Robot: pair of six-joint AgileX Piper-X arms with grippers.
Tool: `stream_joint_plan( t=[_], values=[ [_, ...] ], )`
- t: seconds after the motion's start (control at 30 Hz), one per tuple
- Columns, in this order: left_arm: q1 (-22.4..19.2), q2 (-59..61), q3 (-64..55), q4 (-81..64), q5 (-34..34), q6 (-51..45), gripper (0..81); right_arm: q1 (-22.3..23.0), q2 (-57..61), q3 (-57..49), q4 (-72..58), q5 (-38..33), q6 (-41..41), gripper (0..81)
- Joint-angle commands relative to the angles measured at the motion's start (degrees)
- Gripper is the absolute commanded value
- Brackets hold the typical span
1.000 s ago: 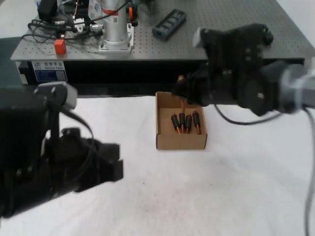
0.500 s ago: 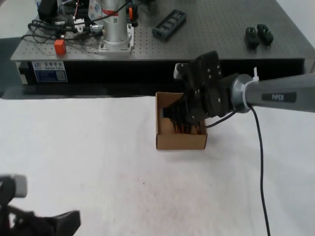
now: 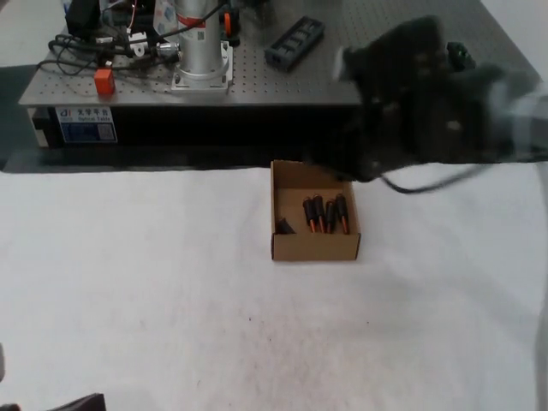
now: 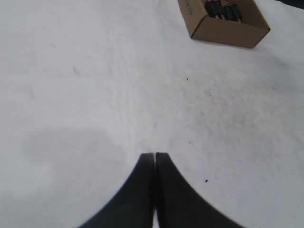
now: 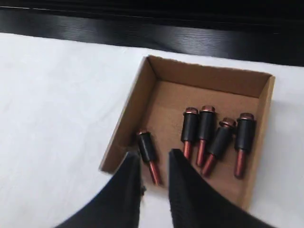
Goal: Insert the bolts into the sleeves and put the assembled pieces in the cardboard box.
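A blue label (image 3: 84, 125) on the perforated bench's (image 3: 368, 60) front edge is too small to read. The cardboard box (image 3: 315, 248) sits near that edge on white cloth (image 3: 171, 308), with open cloth in front and at both sides. Inside lie four assembled pieces (image 5: 216, 137) side by side and a fifth piece (image 5: 146, 148) apart. The right gripper (image 5: 153, 156) hangs above the box, fingers parted and empty. The left gripper (image 4: 155, 156) is clenched on nothing.

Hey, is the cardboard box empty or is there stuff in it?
Not empty. The cardboard box holds five sleeved bolts lying flat: four side by side, one apart.
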Motion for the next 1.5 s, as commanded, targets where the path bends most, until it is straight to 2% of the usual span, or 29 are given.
stream_joint_plan(
  t=[0.0, 0.1, 0.3, 0.53, 0.7, 1.0, 1.17, 1.47],
  values=[
    [-0.2, -0.8, -0.1, 0.7, -2.6, -1.3, 0.7, -0.3, -13.8, 11.7, -1.1, -0.3, -0.6, 5.3],
    [-0.2, -0.8, -0.1, 0.7, -2.6, -1.3, 0.7, -0.3, -24.9, 22.1, -1.0, -0.5, -0.6, 0.5],
    [-0.2, -0.8, -0.1, 0.7, -2.5, -1.9, 0.7, -0.3, -44.8, 39.2, -0.7, -0.5, -0.6, 2.0],
    [-0.2, -0.8, -0.1, 0.7, -2.5, -1.9, 0.7, -0.3, -57.6, 50.8, -0.8, -0.5, -0.6, 2.0],
    [-0.2, -0.8, -0.1, 0.7, -2.5, -1.9, 0.7, -0.3, -60.4, 55.8, -1.1, -0.5, -0.6, 2.0],
    [-0.2, -0.8, -0.1, 0.7, -2.5, -1.6, 0.7, -0.3, -60.4, 65.7, -11.2, -0.2, -0.6, 2.0],
    [-0.2, -0.8, 1.2, 1.0, -5.4, 0.5, 0.7, -0.3, -60.4, 66.0, -13.4, 0.4, -0.6, 2.0],
    [-0.2, -0.8, 5.6, -4.5, -5.1, 0.6, 0.7, -0.3, -60.4, 66.0, -11.4, 0.9, -0.6, 2.0]
  ],
)
